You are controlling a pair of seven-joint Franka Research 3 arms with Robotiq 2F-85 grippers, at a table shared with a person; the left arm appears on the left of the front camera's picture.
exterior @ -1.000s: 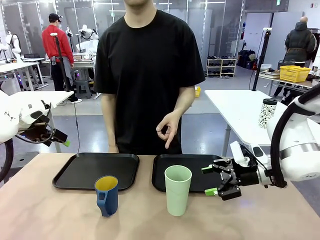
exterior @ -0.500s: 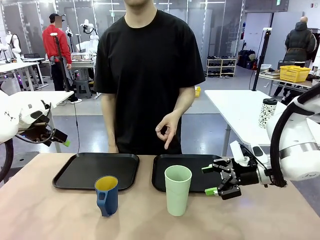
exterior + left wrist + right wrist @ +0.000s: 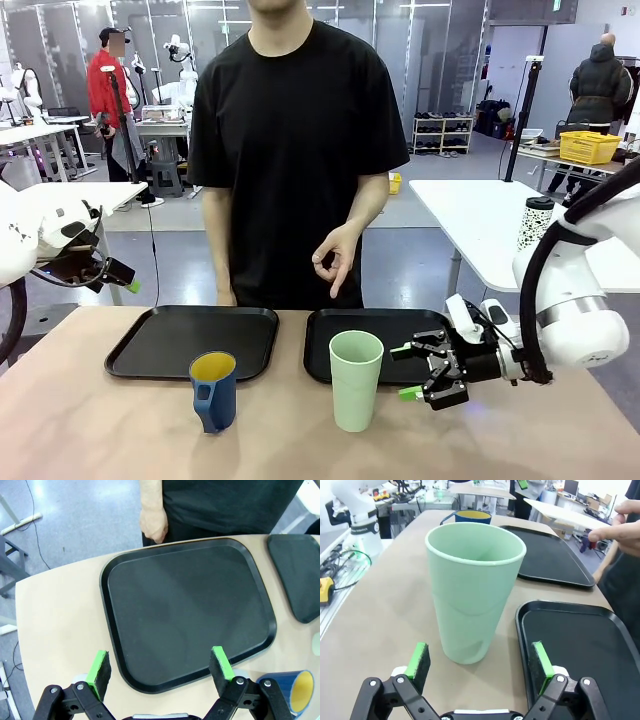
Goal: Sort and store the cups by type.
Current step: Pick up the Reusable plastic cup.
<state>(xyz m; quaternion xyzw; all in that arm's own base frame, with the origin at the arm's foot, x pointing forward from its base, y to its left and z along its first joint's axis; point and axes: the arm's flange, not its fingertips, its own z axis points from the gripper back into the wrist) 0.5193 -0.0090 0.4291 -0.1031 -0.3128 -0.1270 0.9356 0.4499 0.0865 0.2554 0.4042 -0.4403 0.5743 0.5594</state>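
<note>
While your right gripper (image 3: 404, 372) hangs level just beside the tall pale mint-green plastic tumbler (image 3: 356, 385), its green-padded jaws stand wide apart and hold nothing. You find that tumbler upright on the tan table (image 3: 100, 430), just beside the near edge of the right-hand black tray (image 3: 350, 322). The short dark blue mug with yellow inside (image 3: 213, 392) stands by the left-hand black tray's (image 3: 170, 340) near edge. Your left gripper (image 3: 159, 662) gapes empty, raised by the table's left edge.

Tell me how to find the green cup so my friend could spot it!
Look at the tan table. On the robot's side of its right-hand black tray stands the green cup. It is tall, pale mint and handleless, unlike the shorter dark blue mug beside it.
</note>
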